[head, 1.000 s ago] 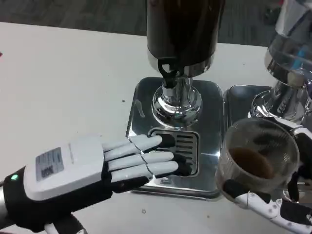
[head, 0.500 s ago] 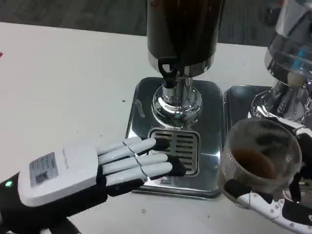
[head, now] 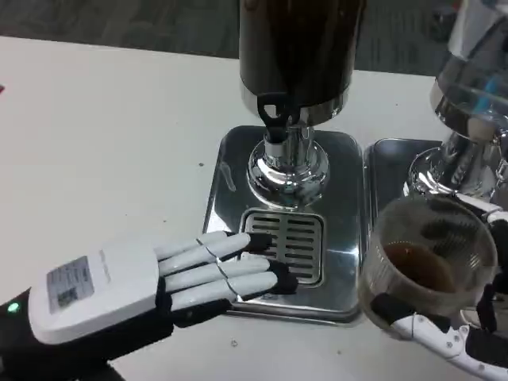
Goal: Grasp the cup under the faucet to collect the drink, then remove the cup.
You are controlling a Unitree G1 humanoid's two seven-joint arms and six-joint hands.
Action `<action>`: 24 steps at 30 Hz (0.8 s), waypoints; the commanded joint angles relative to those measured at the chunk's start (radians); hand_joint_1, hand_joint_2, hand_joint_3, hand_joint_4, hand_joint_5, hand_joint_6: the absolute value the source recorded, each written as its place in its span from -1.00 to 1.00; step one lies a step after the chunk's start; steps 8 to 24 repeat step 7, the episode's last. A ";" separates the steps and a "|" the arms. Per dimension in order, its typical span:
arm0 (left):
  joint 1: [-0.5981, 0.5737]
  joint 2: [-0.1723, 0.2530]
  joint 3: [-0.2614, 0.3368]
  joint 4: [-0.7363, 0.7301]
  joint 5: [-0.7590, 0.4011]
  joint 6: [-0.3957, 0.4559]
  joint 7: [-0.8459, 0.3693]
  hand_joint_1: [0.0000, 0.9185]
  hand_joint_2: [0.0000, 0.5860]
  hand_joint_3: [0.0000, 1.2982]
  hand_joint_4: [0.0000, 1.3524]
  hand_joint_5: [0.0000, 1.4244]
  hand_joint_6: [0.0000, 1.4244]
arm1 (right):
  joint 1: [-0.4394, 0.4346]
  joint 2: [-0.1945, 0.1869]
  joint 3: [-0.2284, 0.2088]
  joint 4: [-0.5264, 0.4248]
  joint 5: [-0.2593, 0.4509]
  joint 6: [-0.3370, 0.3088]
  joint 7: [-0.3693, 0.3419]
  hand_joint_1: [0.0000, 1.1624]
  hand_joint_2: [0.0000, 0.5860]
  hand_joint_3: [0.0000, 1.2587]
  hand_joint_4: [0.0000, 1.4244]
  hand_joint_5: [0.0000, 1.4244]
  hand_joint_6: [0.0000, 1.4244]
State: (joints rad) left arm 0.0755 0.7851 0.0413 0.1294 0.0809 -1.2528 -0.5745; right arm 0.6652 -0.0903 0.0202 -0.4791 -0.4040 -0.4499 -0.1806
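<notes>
A clear glass cup with brown drink in its bottom is held by my right hand at the lower right, off to the right of the drip grate. The dark dispenser stands at the top middle, its black faucet above the chrome base. My left hand lies flat at the lower left, fingers straight and apart, its fingertips over the front left of the grate, holding nothing.
The steel drip tray sits on the white table. A second dispenser with its own tray stands at the right, close behind the cup.
My left hand has drawn back toward the lower left, its fingertips now at the grate's front edge. The cup in my right hand has shifted slightly right and down.
</notes>
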 commanded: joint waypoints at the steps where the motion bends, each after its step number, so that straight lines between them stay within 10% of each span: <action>1: 0.013 0.019 0.008 -0.011 0.010 0.007 0.026 -1.00 -0.80 -0.87 -1.00 -1.00 -0.90 | -0.019 0.003 -0.004 -0.037 0.024 -0.044 0.001 0.68 -0.47 0.24 0.28 0.53 0.97; 24: 0.013 0.024 0.005 -0.011 0.007 0.016 0.032 -1.00 -0.80 -0.87 -1.00 -1.00 -0.89 | -0.022 0.006 -0.006 -0.034 0.026 -0.043 0.005 0.69 -0.47 0.26 0.28 0.53 0.97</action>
